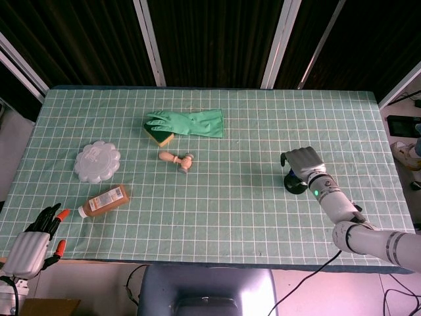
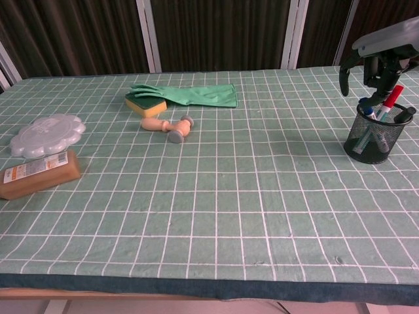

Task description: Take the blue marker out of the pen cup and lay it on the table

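Note:
A black mesh pen cup (image 2: 370, 139) stands at the table's right side, and the head view shows only its base (image 1: 293, 185) under the hand. A blue marker (image 2: 366, 107) leans in it at the left, beside a red marker (image 2: 391, 101) and a black one (image 2: 405, 114). My right hand (image 2: 382, 55) hovers just above the cup with its fingers (image 2: 344, 73) hanging down apart, holding nothing. In the head view the right hand (image 1: 303, 160) covers the cup's mouth. My left hand (image 1: 31, 242) rests off the table's near-left corner, fingers spread, with nothing in it.
A green glove (image 1: 191, 122) lies over a yellow sponge (image 1: 160, 137) at the back. Near it lies a toy hammer (image 1: 176, 158). A white scalloped dish (image 1: 97, 161) and a brown bottle (image 1: 105, 200) sit at the left.

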`<action>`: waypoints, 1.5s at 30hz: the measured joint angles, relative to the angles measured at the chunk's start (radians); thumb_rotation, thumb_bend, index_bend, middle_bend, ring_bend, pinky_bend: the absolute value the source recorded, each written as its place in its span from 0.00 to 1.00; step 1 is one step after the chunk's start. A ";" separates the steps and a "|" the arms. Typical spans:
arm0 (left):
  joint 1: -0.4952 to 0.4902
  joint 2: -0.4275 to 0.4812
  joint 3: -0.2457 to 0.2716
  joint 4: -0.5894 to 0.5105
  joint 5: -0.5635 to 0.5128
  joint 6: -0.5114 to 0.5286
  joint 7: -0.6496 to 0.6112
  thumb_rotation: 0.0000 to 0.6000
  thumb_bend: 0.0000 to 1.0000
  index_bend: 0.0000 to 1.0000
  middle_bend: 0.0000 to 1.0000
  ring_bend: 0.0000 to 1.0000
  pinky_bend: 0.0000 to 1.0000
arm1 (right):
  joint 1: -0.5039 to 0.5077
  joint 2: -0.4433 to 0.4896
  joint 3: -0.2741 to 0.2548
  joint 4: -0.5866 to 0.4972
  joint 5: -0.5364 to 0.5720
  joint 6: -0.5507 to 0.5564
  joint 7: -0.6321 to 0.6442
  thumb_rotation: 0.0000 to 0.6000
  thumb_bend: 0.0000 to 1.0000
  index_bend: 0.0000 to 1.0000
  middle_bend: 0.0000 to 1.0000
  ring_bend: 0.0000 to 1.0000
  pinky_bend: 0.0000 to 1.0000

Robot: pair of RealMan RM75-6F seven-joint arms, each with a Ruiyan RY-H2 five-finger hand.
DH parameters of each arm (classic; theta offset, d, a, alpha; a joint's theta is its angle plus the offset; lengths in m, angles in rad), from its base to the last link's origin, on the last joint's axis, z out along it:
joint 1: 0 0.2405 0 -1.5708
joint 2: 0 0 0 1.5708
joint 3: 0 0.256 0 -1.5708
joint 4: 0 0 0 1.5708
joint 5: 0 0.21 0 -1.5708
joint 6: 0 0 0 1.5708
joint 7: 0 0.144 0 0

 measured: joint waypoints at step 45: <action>-0.001 -0.001 0.001 -0.004 -0.003 -0.003 0.006 1.00 0.48 0.14 0.02 0.04 0.33 | -0.030 -0.056 -0.034 0.108 -0.062 -0.003 0.099 1.00 0.55 0.62 1.00 1.00 1.00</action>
